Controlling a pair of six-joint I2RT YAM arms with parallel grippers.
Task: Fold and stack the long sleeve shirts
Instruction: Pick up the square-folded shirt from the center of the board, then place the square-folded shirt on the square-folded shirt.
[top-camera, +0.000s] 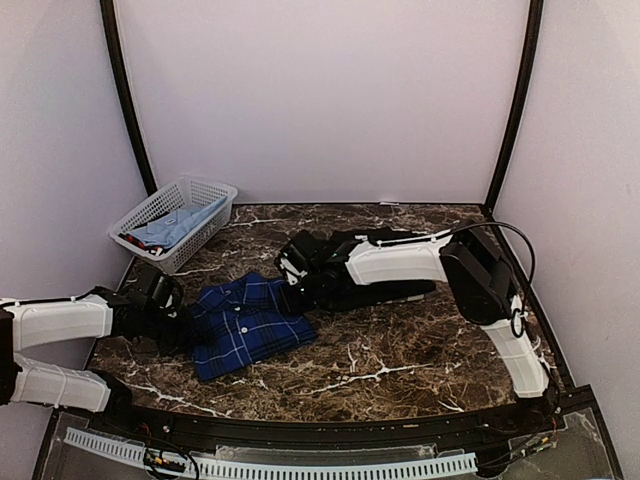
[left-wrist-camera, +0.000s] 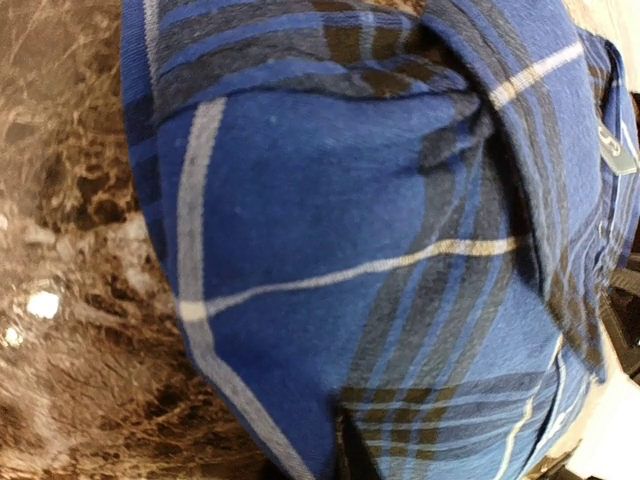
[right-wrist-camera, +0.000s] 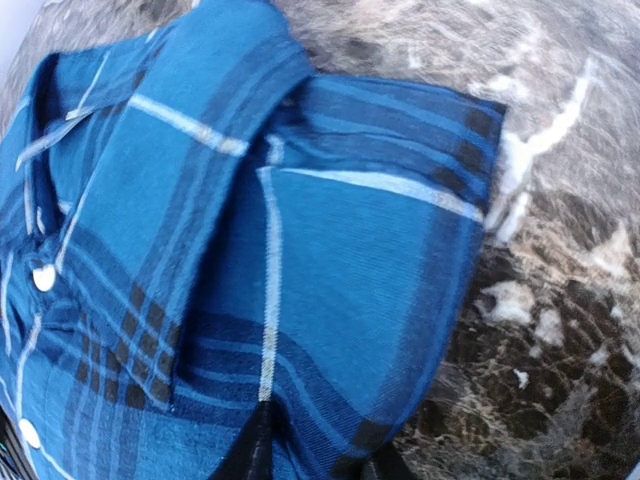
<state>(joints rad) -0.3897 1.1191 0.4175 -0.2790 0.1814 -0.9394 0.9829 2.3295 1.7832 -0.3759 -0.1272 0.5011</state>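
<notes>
The blue-and-navy plaid shirt (top-camera: 245, 325) lies folded on the marble table, left of centre. My left gripper (top-camera: 185, 322) is at its left edge. In the left wrist view the plaid cloth (left-wrist-camera: 380, 250) fills most of the frame and a dark finger (left-wrist-camera: 352, 450) is pressed into a fold, shut on it. My right gripper (top-camera: 298, 290) is at the shirt's upper right corner. In the right wrist view the collar and white buttons (right-wrist-camera: 43, 277) show, and the cloth (right-wrist-camera: 350, 260) runs between my two dark fingertips (right-wrist-camera: 245, 450). A long dark shape (top-camera: 390, 292) lies under the right arm; I cannot tell whether it is the black shirt.
A white lattice basket (top-camera: 215, 190) stands at the back left corner, with light blue cloth (top-camera: 170, 228) in it. The table (top-camera: 420, 350) is dark brown marble with white veins. Black frame posts rise at both back corners. A white cable strip runs along the near edge.
</notes>
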